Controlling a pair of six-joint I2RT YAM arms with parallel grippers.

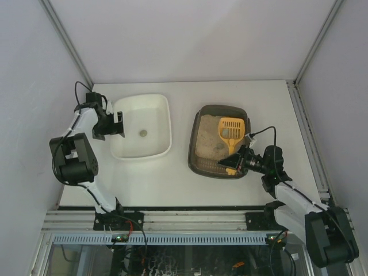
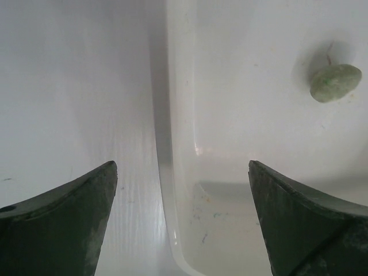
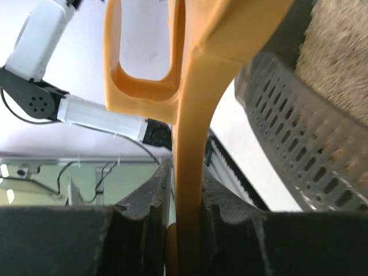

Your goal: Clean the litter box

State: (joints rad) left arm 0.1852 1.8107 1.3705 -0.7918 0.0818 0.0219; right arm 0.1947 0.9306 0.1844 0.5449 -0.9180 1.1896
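The dark litter box (image 1: 199, 156) with pale sandy litter sits right of centre on the table; its ribbed rim (image 3: 299, 144) shows in the right wrist view. A yellow slotted scoop (image 1: 231, 131) lies over the litter, its handle (image 3: 192, 172) pointing toward the near rim. My right gripper (image 1: 236, 161) is shut on that handle at the box's near right corner. My left gripper (image 1: 121, 123) is open, its jaws straddling the left wall of the white tray (image 1: 161, 118). A small green-grey lump (image 2: 335, 82) lies in the white tray (image 2: 172, 190), also seen from above (image 1: 143, 133).
Grey enclosure walls stand on the left, right and back. The table's dark near edge (image 1: 184, 208) runs above the aluminium rail where both arm bases are bolted. A cable (image 1: 261, 131) loops above the right wrist.
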